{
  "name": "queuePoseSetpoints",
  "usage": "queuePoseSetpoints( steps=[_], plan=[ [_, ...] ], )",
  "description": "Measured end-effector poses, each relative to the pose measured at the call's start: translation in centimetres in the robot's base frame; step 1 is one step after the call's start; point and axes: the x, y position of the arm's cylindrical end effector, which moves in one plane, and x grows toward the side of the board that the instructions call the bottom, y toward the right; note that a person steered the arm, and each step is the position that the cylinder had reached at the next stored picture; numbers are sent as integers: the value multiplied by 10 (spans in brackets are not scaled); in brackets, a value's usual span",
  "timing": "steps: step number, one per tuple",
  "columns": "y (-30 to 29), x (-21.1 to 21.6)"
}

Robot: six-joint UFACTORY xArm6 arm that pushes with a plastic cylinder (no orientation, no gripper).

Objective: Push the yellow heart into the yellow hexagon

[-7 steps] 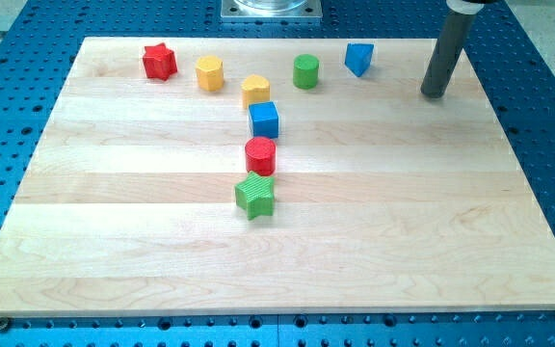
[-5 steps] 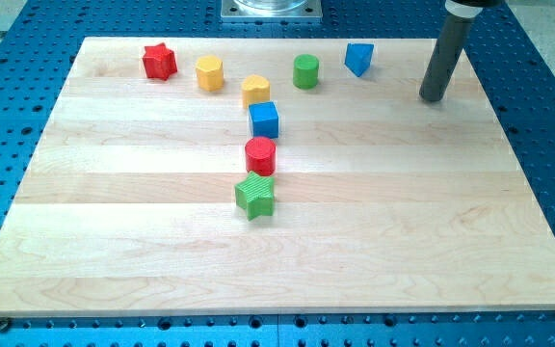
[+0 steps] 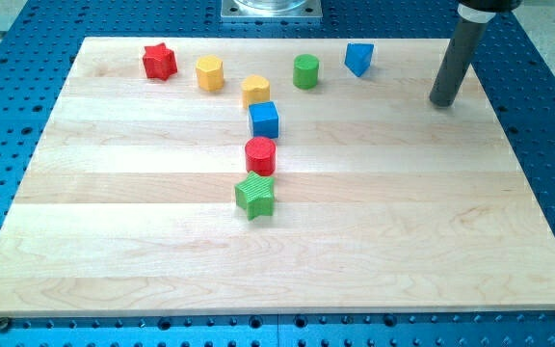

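Note:
The yellow heart (image 3: 254, 90) lies near the view's top, just above the blue cube (image 3: 264, 120). The yellow hexagon (image 3: 209, 72) sits to its upper left, a small gap between them. My tip (image 3: 442, 102) rests on the board far to the view's right, well away from both yellow blocks and to the right of the blue wedge-shaped block (image 3: 358, 58).
A red star (image 3: 159, 61) is at the top left. A green cylinder (image 3: 305, 71) is right of the heart. A red cylinder (image 3: 260, 155) and a green star (image 3: 255, 196) lie below the blue cube. The wooden board (image 3: 85, 251) sits on a blue perforated table.
My tip has moved a little to the view's right and slightly down. No block has moved.

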Motion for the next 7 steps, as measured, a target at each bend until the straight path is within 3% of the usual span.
queuePoseSetpoints(
  steps=[3, 4, 5, 7],
  plan=[
    [-40, 4],
    [-97, -22],
    [-188, 11],
    [-274, 3]
  ],
)
